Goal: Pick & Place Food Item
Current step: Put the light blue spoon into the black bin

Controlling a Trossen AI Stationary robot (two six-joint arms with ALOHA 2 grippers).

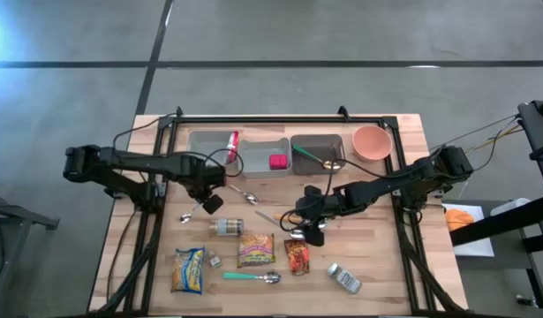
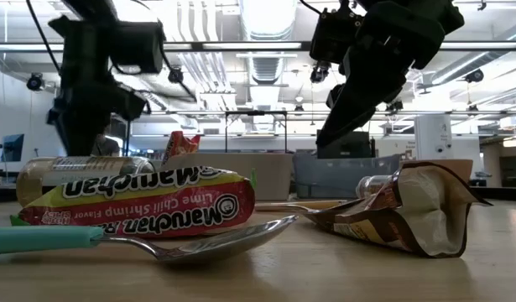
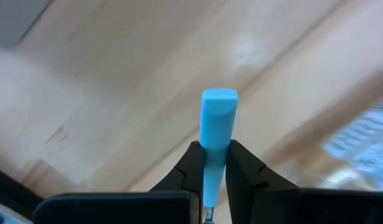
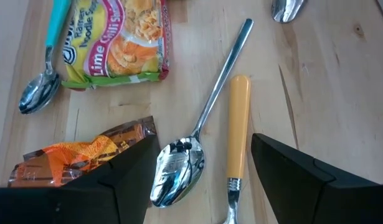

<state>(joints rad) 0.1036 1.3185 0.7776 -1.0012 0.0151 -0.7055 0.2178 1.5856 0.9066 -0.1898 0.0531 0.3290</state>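
Steel spoon (image 4: pixel 179 163) beside yellow-handled utensil (image 4: pixel 238 130)

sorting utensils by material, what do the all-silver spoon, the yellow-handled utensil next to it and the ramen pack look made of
All-silver spoon: probably polished metal; bowl and stem give mirror-like reflections.
Yellow-handled utensil: handle looks like smooth matte plastic, evenly coloured, with a shiny metal neck; its working end is shiny metal too.
Ramen pack: thin glossy plastic film, printed, crimped at the edge.

You get bright light from the long ceiling lamps (image 2: pixel 266 17) in the low view, and they glare white. The wooden table (image 1: pixel 377 265) is evenly lit with soft, small shadows. Your left wrist view is blurry all over; only the blue handle (image 3: pixel 216 134) looks a bit sharper
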